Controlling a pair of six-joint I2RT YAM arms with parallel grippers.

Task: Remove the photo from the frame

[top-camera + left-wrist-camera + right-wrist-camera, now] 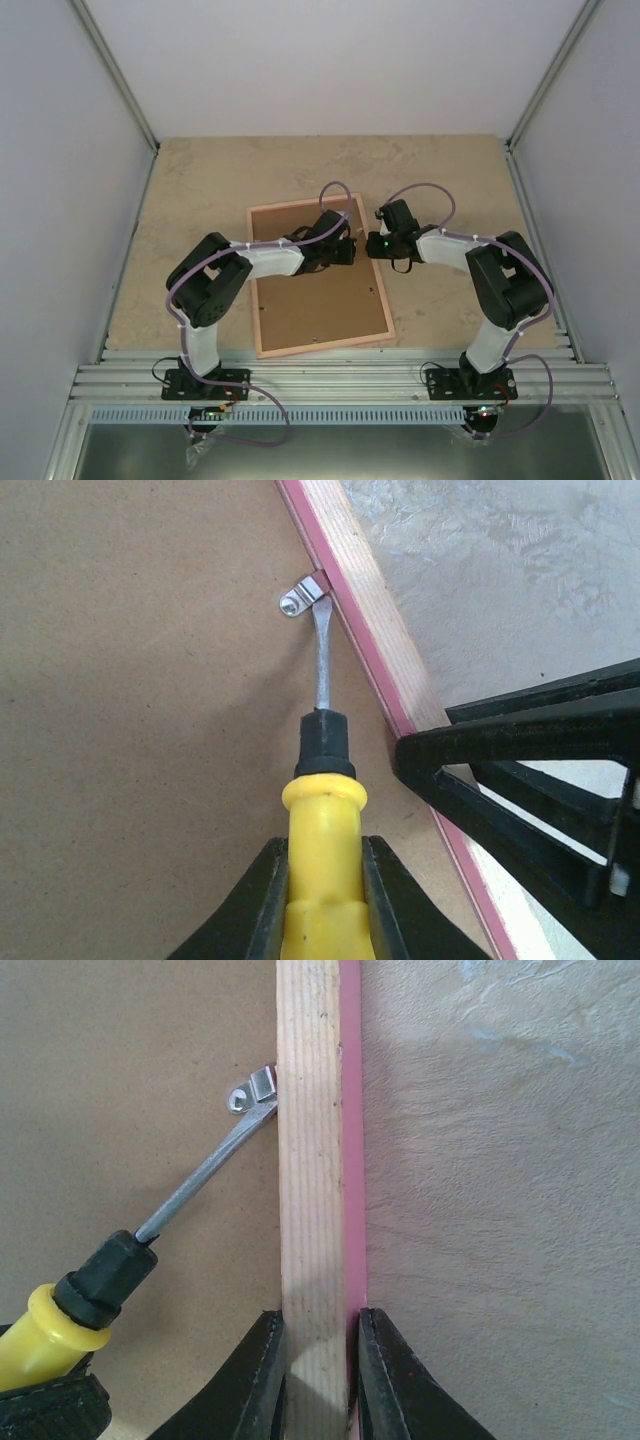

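The pink frame [315, 305] lies face down on the table, its brown fibreboard back up. The photo is hidden under that back. My left gripper [325, 850] is shut on a yellow-handled screwdriver [322, 800]. The screwdriver's flat tip sits under a small metal clip [305, 593] screwed to the back beside the frame's right rail [375, 630]. My right gripper [320, 1320] is shut across that same wooden rail [310, 1160], a little nearer than the clip [255, 1090]. In the top view the two grippers [340, 245] [378, 243] meet at the frame's upper right side.
The beige stone-patterned table [450, 180] is bounded by white walls at the left, right and back. A ribbed aluminium rail [340, 375] with both arm bases runs along the near edge. The frame's other retaining points show as small dots on its back.
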